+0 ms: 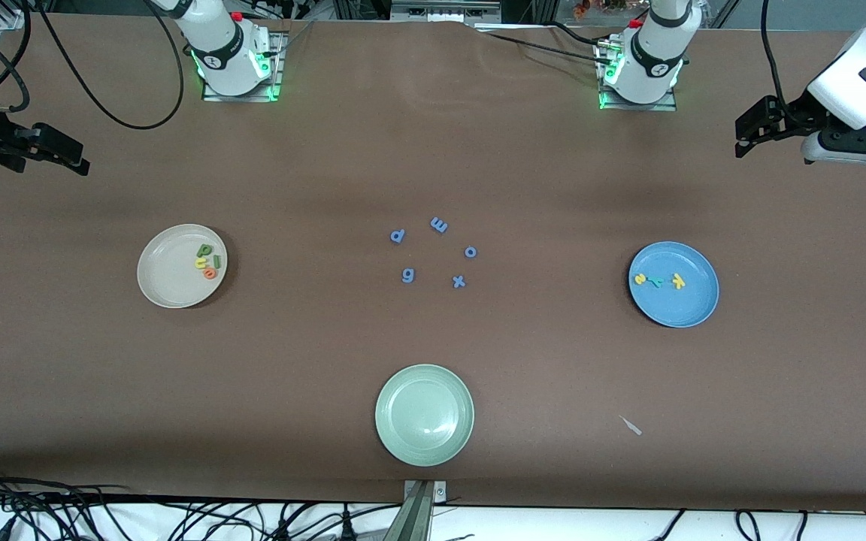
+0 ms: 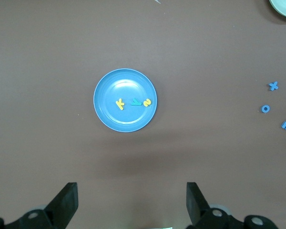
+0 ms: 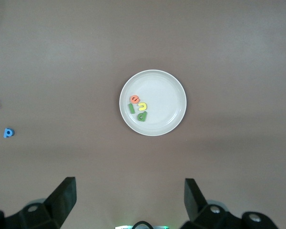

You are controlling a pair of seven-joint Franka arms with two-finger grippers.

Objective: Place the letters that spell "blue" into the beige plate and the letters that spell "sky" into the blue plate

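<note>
Front view is showing the round cream-beige plate (image 1: 170, 279) lying toward the right arm's end of the table, carrying the green d (image 1: 204, 250), dark green l bar (image 1: 216, 261), yellow u (image 1: 200, 263) and orange e (image 1: 210, 273) foam letters. The round medium-blue plate (image 1: 685, 308) is sitting toward the left arm's end, holding the yellow s (image 1: 640, 279), teal y (image 1: 655, 282) and yellow k (image 1: 678, 281). Five periwinkle-blue foam letters (image 1: 438, 224) are lying between the plates, with a pale green plate (image 1: 424, 415) nearer the camera. The left gripper (image 2: 132, 200) is hanging released above the table near the blue plate; the right gripper (image 3: 129, 198) is waiting with fingers spread near the beige plate.
</note>
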